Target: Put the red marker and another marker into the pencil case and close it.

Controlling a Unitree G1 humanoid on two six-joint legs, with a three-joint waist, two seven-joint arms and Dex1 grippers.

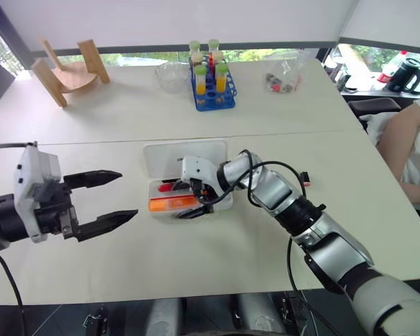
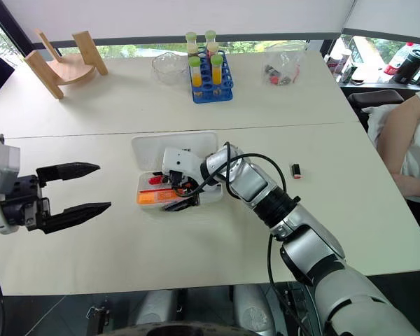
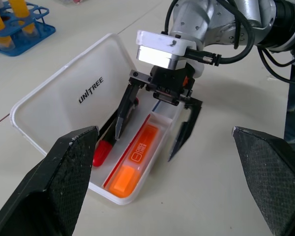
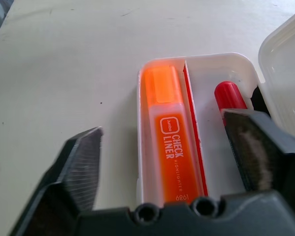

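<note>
The white pencil case (image 1: 185,155) lies open at the table's middle, its lid (image 3: 73,98) laid flat behind the tray. The orange highlighter (image 4: 169,137) rests in the tray's front compartment. Behind a divider lies the red marker (image 4: 229,96), partly hidden by a finger. My right gripper (image 3: 145,146) hangs open just over the tray and straddles the highlighter. One finger is down in the marker's compartment and the other is outside the front wall; it holds nothing. My left gripper (image 1: 126,195) stands open and empty to the left of the case, well apart from it.
A blue rack of tubes (image 1: 211,80), a clear bowl (image 1: 171,75), a plastic bag (image 1: 283,77) and a wooden stand (image 1: 66,70) stand along the far side. A small black object (image 1: 305,178) lies right of the case. A person's arm (image 1: 406,140) is at the right edge.
</note>
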